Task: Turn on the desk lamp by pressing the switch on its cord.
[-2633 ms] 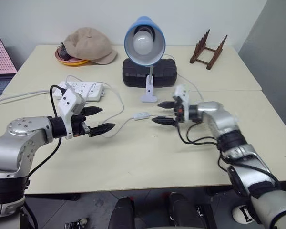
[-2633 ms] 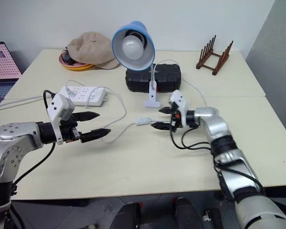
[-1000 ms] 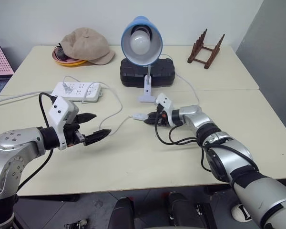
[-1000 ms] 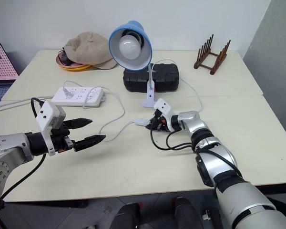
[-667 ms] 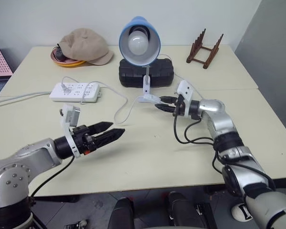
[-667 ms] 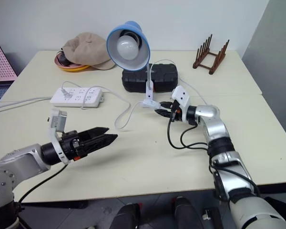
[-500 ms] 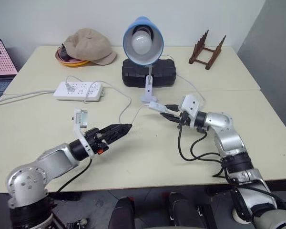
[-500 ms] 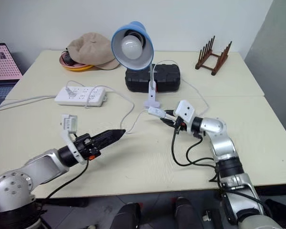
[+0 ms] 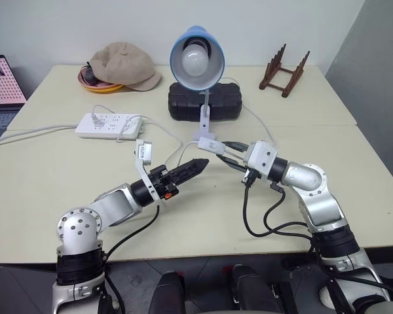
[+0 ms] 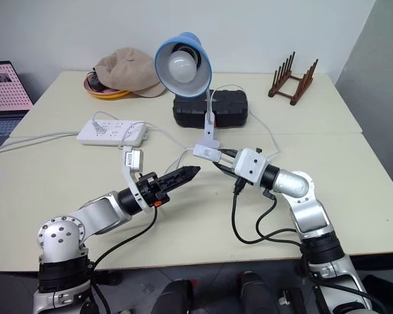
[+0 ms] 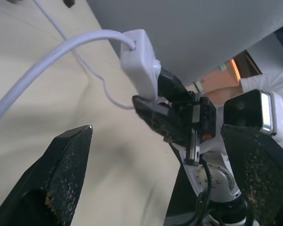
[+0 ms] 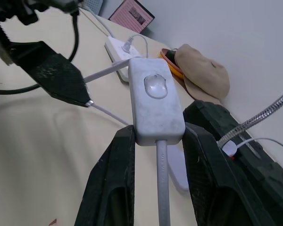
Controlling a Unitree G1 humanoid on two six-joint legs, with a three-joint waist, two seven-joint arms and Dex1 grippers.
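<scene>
Hidden under the tan cap [image 9: 122,64] near the table's [image 9: 46,190] far left corner: most of the orange dish [image 9: 97,82]. Cut off at the left edge: a pink-screened laptop [image 9: 1,82]. Behind the desk lamp [image 9: 196,57], part of the black case [image 9: 224,106]. Lower end of the switch [image 12: 155,104] buried between the right gripper's [image 12: 155,141] fingers. Lit or unlit bulb: impossible to tell.

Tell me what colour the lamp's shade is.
Light blue; the desk lamp's shade shows best in the left eye view.
</scene>
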